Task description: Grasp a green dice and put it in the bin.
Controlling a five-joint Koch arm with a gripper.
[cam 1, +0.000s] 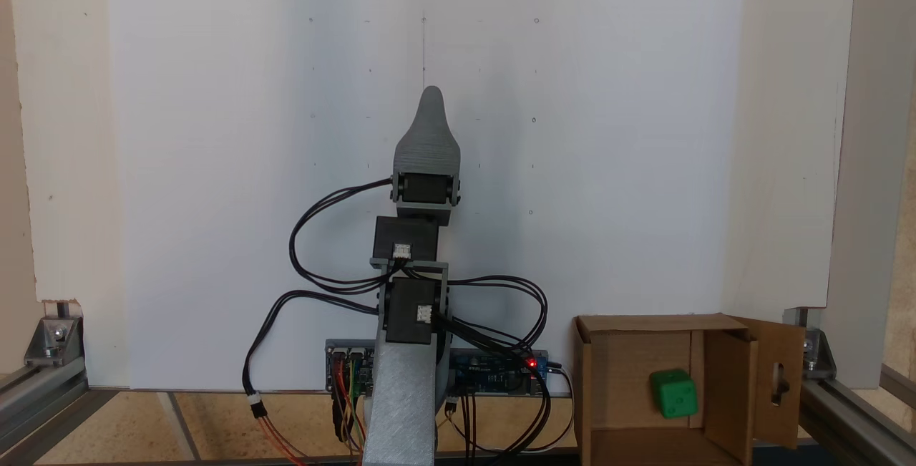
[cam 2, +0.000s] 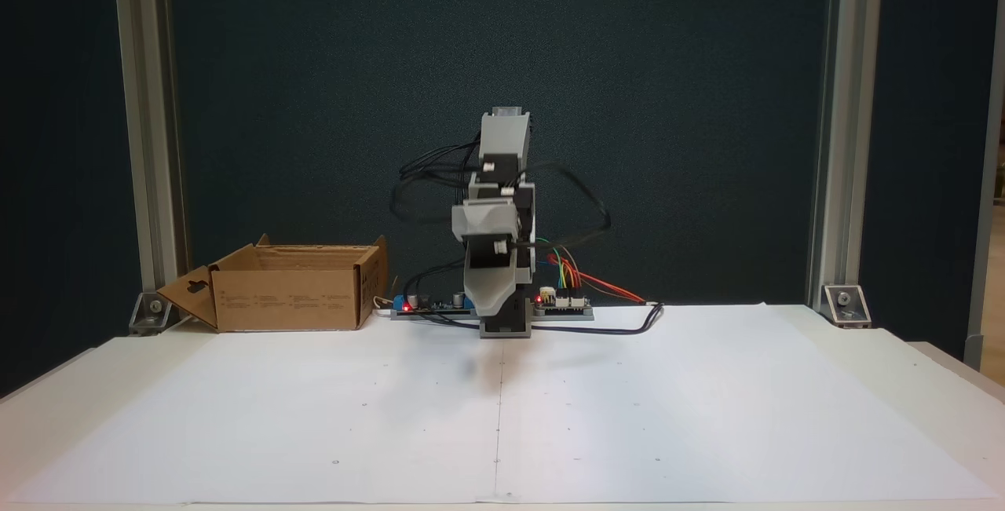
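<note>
The green dice (cam 1: 673, 394) lies inside the bin (cam 1: 621, 324), a brown cardboard box at the lower right of a fixed view, beside an inner flap. In a fixed view the bin (cam 2: 286, 299) stands at the left behind the white sheet, and its walls hide the dice. The arm is folded at its base. My grey gripper (cam 1: 431, 97) points out over the white sheet, far from the bin. In a fixed view the gripper (cam 2: 493, 308) hangs low in front of the base. Its jaws lie one behind the other, so a single tapered tip shows, with nothing seen in it.
A large white sheet (cam 2: 502, 417) covers the table. Circuit boards (cam 2: 561, 303) and loose cables sit around the arm's base. Aluminium frame posts (cam 2: 832, 142) stand at both sides, with corner brackets (cam 2: 844, 303) at their feet. The bin's slotted flap (cam 1: 780, 380) hangs open sideways.
</note>
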